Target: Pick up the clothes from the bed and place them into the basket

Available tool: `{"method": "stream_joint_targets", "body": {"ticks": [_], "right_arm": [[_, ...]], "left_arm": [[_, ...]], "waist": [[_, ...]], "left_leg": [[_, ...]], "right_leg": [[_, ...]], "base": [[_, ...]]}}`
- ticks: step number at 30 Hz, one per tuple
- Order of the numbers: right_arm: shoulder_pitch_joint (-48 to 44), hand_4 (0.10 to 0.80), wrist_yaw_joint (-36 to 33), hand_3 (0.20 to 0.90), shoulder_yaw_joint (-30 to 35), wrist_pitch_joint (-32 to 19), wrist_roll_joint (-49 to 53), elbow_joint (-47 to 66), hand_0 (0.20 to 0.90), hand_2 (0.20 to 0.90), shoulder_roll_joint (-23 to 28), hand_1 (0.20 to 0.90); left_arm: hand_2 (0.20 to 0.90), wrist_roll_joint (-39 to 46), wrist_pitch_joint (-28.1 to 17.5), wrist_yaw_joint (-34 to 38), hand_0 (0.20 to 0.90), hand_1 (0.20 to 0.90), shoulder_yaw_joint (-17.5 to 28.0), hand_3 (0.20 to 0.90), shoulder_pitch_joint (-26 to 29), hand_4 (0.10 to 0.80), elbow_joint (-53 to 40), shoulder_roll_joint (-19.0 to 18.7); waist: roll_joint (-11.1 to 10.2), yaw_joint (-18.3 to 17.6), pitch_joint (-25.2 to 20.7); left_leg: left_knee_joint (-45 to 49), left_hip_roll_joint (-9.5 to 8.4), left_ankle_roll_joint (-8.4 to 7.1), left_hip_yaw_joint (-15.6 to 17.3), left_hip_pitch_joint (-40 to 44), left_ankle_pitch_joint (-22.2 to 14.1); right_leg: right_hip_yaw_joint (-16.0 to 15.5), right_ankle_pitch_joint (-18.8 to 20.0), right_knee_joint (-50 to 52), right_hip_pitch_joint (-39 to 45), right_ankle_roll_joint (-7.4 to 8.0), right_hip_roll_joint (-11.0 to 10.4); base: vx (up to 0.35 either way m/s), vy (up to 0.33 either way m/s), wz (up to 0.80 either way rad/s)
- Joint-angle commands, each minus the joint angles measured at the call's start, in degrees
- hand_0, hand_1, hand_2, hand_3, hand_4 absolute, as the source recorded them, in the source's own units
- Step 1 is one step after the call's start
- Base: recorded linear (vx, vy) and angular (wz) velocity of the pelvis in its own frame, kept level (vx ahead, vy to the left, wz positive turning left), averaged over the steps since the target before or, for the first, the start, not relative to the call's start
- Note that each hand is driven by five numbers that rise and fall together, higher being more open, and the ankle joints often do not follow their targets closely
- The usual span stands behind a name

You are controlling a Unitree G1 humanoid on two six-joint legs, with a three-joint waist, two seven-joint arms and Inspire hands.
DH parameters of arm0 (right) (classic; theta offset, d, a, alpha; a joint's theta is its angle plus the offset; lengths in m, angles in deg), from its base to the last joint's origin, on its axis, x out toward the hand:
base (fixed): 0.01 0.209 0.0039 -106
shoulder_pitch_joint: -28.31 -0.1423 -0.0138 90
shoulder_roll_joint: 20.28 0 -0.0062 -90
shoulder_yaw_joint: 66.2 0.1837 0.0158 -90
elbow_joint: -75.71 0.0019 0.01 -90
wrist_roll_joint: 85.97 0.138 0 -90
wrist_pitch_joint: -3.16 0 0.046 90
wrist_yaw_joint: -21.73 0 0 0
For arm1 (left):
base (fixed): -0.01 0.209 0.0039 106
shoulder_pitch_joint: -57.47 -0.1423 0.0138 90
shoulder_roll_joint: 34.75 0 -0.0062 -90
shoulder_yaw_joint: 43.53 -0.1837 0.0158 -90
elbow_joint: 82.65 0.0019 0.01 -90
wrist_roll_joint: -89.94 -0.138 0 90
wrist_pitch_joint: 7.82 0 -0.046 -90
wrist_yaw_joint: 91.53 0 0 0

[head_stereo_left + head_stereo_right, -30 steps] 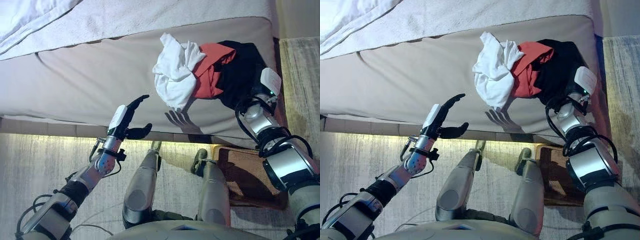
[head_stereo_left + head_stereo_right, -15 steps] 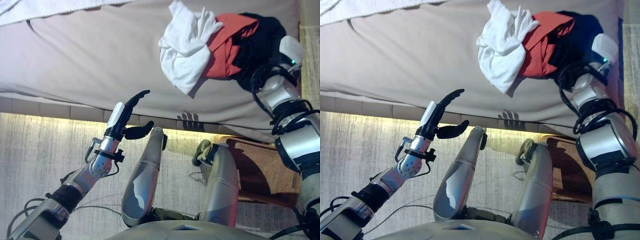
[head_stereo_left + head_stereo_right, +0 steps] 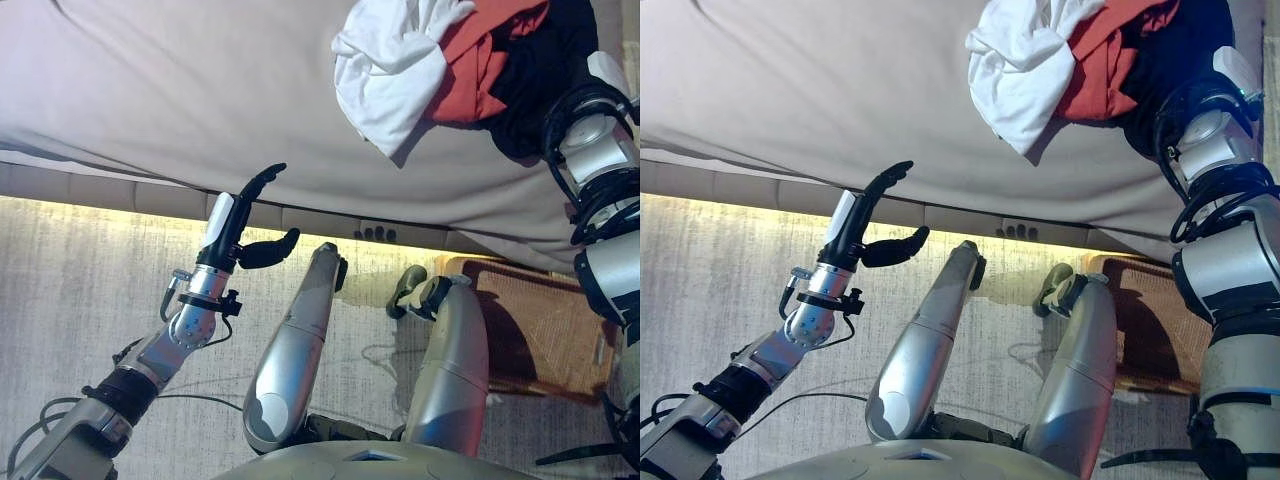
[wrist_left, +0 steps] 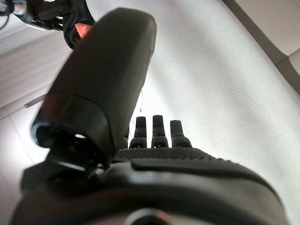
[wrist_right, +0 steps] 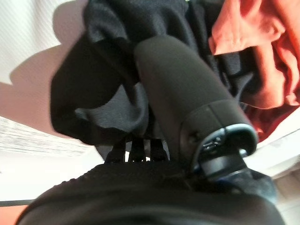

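Note:
A pile of clothes lies near the bed's point(image 3: 200, 90) right front corner: a white garment point(image 3: 395, 75), a red one point(image 3: 480, 60) and a black one point(image 3: 545, 80). My right hand point(image 3: 603, 75) is buried in the black garment. In the right wrist view its thumb point(image 5: 183, 89) presses on the black cloth point(image 5: 98, 98), which bunches over the fingers. The red cloth point(image 5: 253, 51) lies just past it. My left hand point(image 3: 235, 225) is open and empty, held in the air over the bed's front edge, far left of the pile. It also shows in the left wrist view point(image 4: 159, 164).
A brown wicker basket point(image 3: 545, 325) stands on the carpet at the right, below the bed's corner. The bed's front edge point(image 3: 120, 190) runs across the view, with grey carpet point(image 3: 70, 300) in front of it.
The whole picture has shifted, so the camera has tilted down toward the floor. My right hand stays in the black garment. My left hand keeps its open pose.

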Motion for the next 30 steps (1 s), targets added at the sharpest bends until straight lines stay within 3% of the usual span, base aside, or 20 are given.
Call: {"method": "stream_joint_targets", "body": {"ticks": [1, 13, 23, 27, 30], "right_arm": [[0.37, 0.1, -0.03, 0.2, -0.29, -2.38, 3.9, -0.44, 0.3, 0.3, -0.62, 0.3], [2.34, 0.1, -8.59, 0.2, 4.33, -5.96, 0.42, 0.88, 0.3, 0.3, 0.81, 0.3], [8.43, 0.1, -9.08, 0.2, 8.11, -7.91, 2.32, 3.37, 0.3, 0.3, 3.01, 0.3], [9.79, 0.1, -7.74, 0.2, 9.13, -9.91, 1.95, 4.99, 0.3, 0.3, 4.51, 0.3], [11.69, 0.1, -6.46, 0.2, 10.39, -10.61, 3.06, 8.29, 0.3, 0.3, 7.03, 0.3]], "left_arm": [[0.9, 1.93, -5.85, 1.17, 0.9, 0.9, 3.5, 0.9, -2.86, 0.8, -7.24, -2.34], [0.9, 1.65, -5.07, 0.89, 0.9, 0.9, 3.33, 0.9, -5.86, 0.8, -8.36, -1.73], [0.9, 3.36, -1.1, -3.22, 0.9, 0.9, 2.37, 0.9, -5.65, 0.8, -5.82, 0.23], [0.9, 6.86, 1.92, -4.72, 0.9, 0.9, 1.7, 0.9, -5.23, 0.8, -3.27, 1.84], [0.9, 17.5, 3.93, -7.76, 0.9, 0.9, 3.18, 0.9, -6.25, 0.8, 2.33, 6.08]], "waist": [[0.24, 2.18, -2.61], [-1.64, 1.51, -6.07], [-4.89, -0.83, -14.5], [-5.91, -2.69, -17.97], [-6.61, -5.18, -21.22]], "left_leg": [[-1.42, -0.31, 3.59, 2.14, 2.4, 1.56], [-9.72, 1.21, 2.62, 1.71, 14.25, 2.86], [-32.2, 6.44, 1.21, 3.98, 32.85, 8.88], [-42.6, 8.46, -0.05, 6.91, 41.17, 10.88], [-51.99, 8.89, -0.59, 9.24, 48.51, 12.32]], "right_leg": [[-4.55, 5.02, -5.4, 3.63, -3.57, 2.0], [-4.74, 6.36, -15.05, 15.96, -3.19, 3.65], [-6.94, 12.02, -40.22, 37.65, -3.54, 5.95], [-6.11, 14.94, -51.74, 45.17, -2.24, 7.4], [-3.75, 18.6, -61.57, 50.51, -0.25, 7.77]], "base": [[0.0, 0.0, 0.0], [0.04, -0.002, -0.02], [0.077, 0.016, -0.11], [0.084, 0.062, -0.27], [0.056, 0.078, -0.32]]}}
